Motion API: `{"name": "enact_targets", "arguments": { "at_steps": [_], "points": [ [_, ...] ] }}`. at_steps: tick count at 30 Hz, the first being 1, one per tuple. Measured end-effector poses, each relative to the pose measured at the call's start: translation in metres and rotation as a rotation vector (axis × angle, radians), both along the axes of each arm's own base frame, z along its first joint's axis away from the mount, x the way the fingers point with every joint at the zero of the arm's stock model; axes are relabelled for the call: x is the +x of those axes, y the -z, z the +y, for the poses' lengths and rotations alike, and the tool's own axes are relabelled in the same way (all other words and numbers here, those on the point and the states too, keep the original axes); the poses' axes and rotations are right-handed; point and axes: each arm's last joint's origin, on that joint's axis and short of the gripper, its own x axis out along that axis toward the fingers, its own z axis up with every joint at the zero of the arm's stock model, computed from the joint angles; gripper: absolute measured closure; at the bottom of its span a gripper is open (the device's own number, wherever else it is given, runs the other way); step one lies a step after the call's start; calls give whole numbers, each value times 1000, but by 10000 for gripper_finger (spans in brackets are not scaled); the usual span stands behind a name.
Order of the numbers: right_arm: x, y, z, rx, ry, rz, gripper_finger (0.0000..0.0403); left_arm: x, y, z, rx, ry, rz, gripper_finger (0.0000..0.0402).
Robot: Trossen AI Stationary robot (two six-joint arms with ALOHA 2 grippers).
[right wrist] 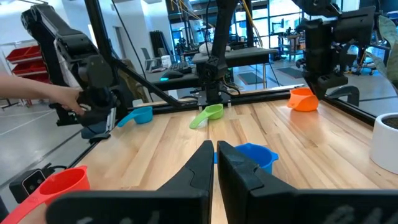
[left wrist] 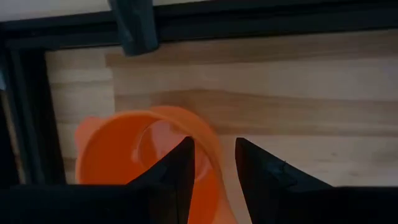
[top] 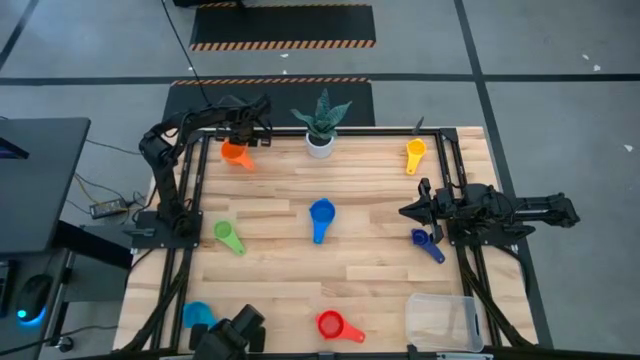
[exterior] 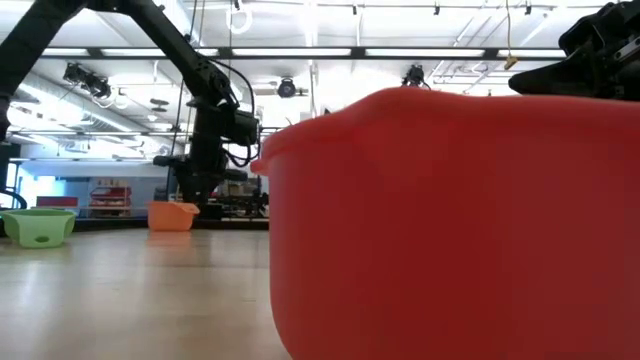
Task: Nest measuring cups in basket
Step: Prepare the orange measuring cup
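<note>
The table (top: 290,270) was pale, smooth wood planks. The orange cup (left wrist: 124,149) looked like glossy plastic. The basket (top: 445,322) was clear plastic.

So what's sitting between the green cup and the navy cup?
The blue cup lies roughly midway between the green cup and navy cup, slightly farther back; otherwise bare table, per the high view.

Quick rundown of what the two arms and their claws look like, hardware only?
Both arms are matte black, built from chunky jointed segments. The left arm has a thin black cable running off past the table's far edge. The left claw has two dark, flat, wedge-shaped fingers tapering to points; the right claw matches it. No markings or labels are readable on either.
</note>
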Motion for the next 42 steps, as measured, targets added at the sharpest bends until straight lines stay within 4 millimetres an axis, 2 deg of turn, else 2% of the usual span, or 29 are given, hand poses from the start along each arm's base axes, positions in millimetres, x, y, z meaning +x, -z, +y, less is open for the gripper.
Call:
{"name": "enact_targets", "arguments": {
  "at_steps": [6,9,13,18,22,26,30,34,38,42],
  "points": [
    [0,0,0,0,0,1,376,2,11,2,-43,50,10,288],
    [0,0,0,0,-1,1,376,3,12,1,-64,80,2,317],
    [0,0,0,0,0,1,376,3,12,1,-68,107,6,381],
    [0,0,0,0,-1,0,376,9,12,-10,-155,288,21,391],
    [0,0,0,0,-1,0,376,19,9,-33,-257,422,85,394],
    [0,0,0,0,0,1,376,37,-2,-64,-288,558,122,395],
    [0,0,0,0,-1,1,376,58,-23,-100,-241,677,73,395],
    [0,0,0,0,-1,1,376,73,-36,-134,-256,741,-18,395],
    [0,0,0,0,0,0,376,91,-33,-162,-224,808,-50,395],
    [0,0,0,0,0,0,376,109,-20,-178,-142,841,-156,395]
  ]
}}
